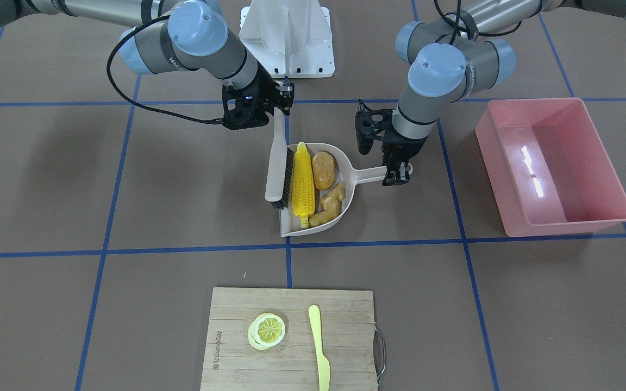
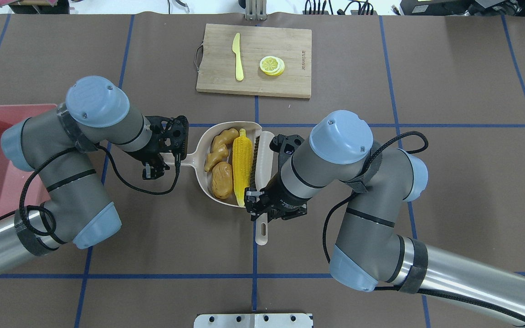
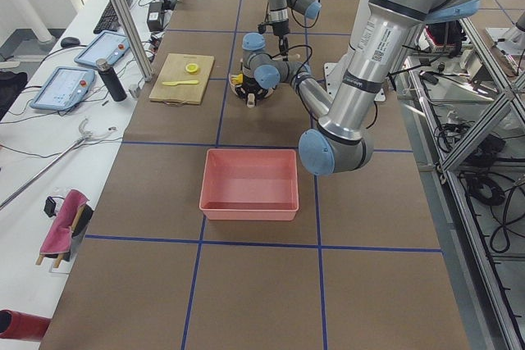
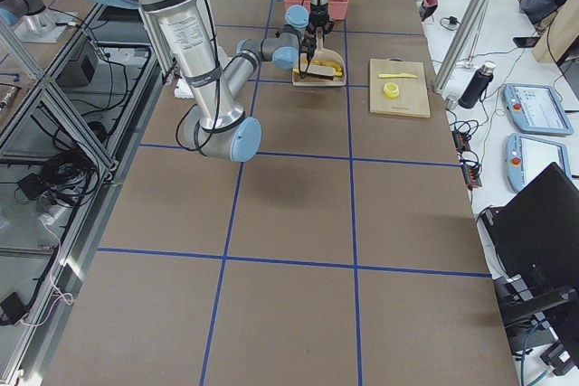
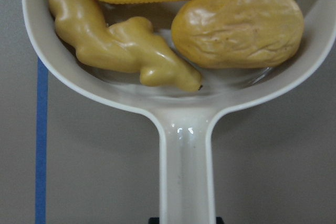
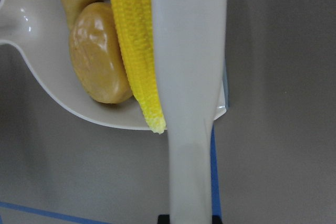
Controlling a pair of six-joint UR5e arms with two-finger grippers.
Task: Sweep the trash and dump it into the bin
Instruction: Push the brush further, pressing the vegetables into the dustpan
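Observation:
The beige dustpan (image 1: 346,163) lies on the table with the corn cob (image 1: 302,182), the potato-like lump (image 1: 324,170) and the ginger root (image 1: 332,203) inside it. My left gripper (image 1: 397,176) is shut on the end of the dustpan's handle (image 2: 187,159). My right gripper (image 2: 260,207) is shut on the handle of a white brush (image 2: 265,150), whose bristles rest against the corn at the pan's open mouth. The pink bin (image 1: 555,217) stands empty on my left, apart from the pan. The left wrist view shows the ginger (image 5: 115,45) and the potato (image 5: 239,27) close up.
A wooden cutting board (image 1: 237,353) with a lemon slice (image 1: 267,330) and a pale yellow knife (image 1: 319,347) lies across the table from me. A white mount plate (image 1: 291,38) sits at my base. Blue tape lines cross the brown table.

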